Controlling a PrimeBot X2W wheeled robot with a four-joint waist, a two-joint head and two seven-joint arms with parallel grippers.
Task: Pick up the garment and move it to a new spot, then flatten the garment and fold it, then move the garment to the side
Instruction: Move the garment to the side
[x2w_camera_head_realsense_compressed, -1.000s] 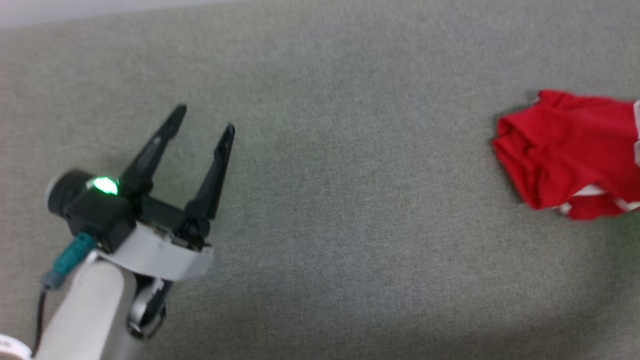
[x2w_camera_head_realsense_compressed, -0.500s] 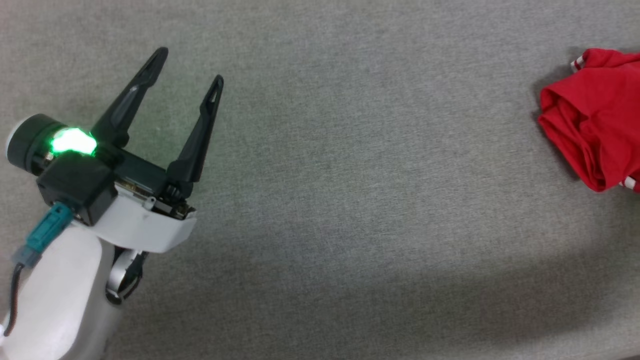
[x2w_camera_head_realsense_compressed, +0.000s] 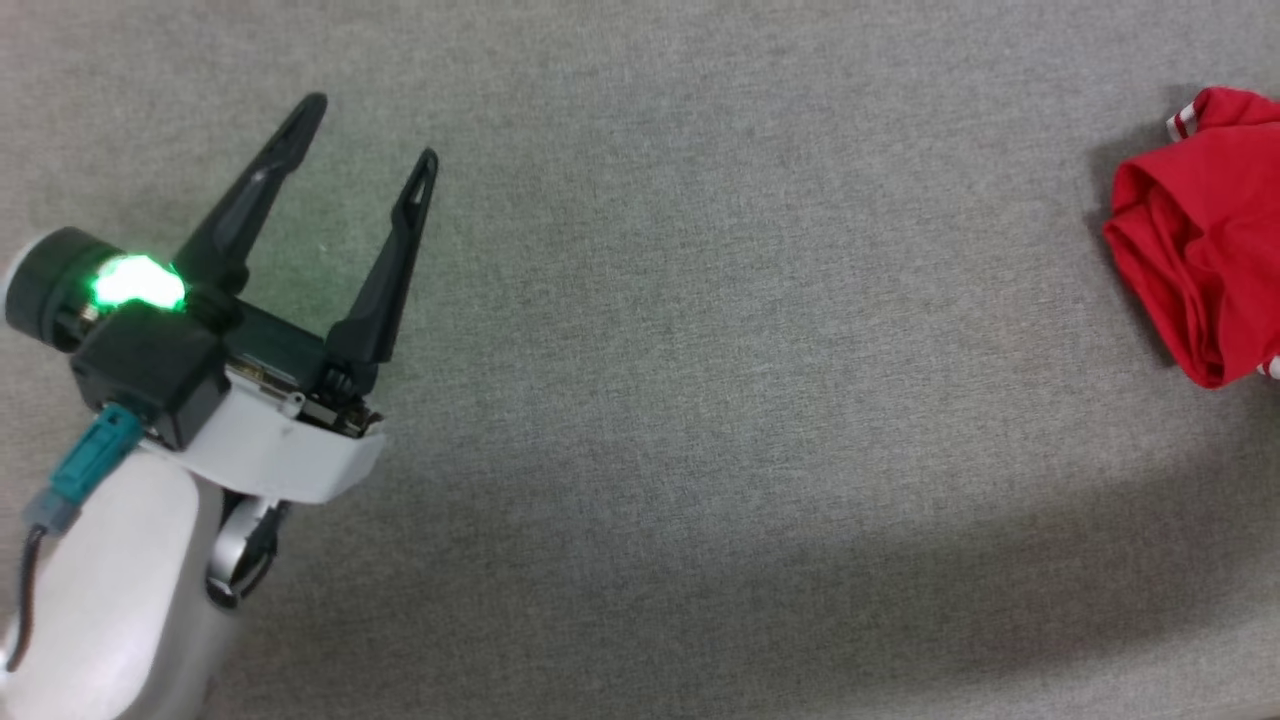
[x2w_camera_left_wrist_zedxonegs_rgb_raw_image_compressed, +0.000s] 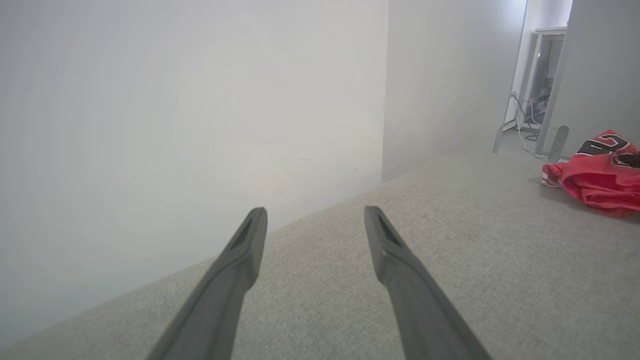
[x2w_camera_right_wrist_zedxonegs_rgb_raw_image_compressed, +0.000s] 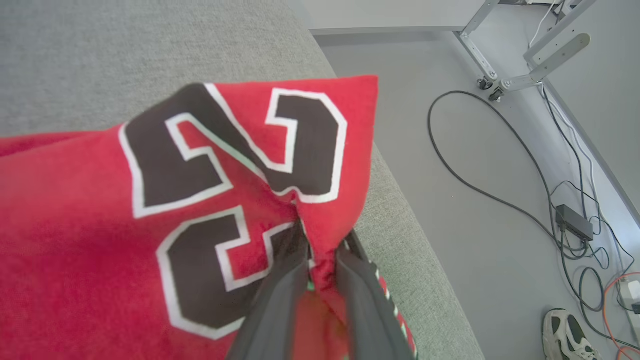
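Observation:
The garment (x2w_camera_head_realsense_compressed: 1200, 240), a crumpled red shirt with striped trim, lies at the far right edge of the grey cloth-covered table (x2w_camera_head_realsense_compressed: 700, 350). From the left wrist view the garment (x2w_camera_left_wrist_zedxonegs_rgb_raw_image_compressed: 595, 177) is a red heap far off to the right. My left gripper (x2w_camera_head_realsense_compressed: 372, 128) hovers open and empty over the table's left side, and its fingers (x2w_camera_left_wrist_zedxonegs_rgb_raw_image_compressed: 315, 210) stand spread. In the right wrist view my right gripper (x2w_camera_right_wrist_zedxonegs_rgb_raw_image_compressed: 322, 245) pinches a raised fold of the garment (x2w_camera_right_wrist_zedxonegs_rgb_raw_image_compressed: 150, 200) beside its black white-outlined numerals.
The table's right edge (x2w_camera_right_wrist_zedxonegs_rgb_raw_image_compressed: 400, 200) drops to a grey floor with black cables (x2w_camera_right_wrist_zedxonegs_rgb_raw_image_compressed: 475, 185), a power brick (x2w_camera_right_wrist_zedxonegs_rgb_raw_image_compressed: 575, 222), a metal stand's legs (x2w_camera_right_wrist_zedxonegs_rgb_raw_image_compressed: 505, 80) and a shoe (x2w_camera_right_wrist_zedxonegs_rgb_raw_image_compressed: 570, 335). A white wall (x2w_camera_left_wrist_zedxonegs_rgb_raw_image_compressed: 190, 125) runs behind the table.
The head view has shifted, so my left gripper sits higher in it. The garment has drifted further toward the right edge. The left gripper stays open.

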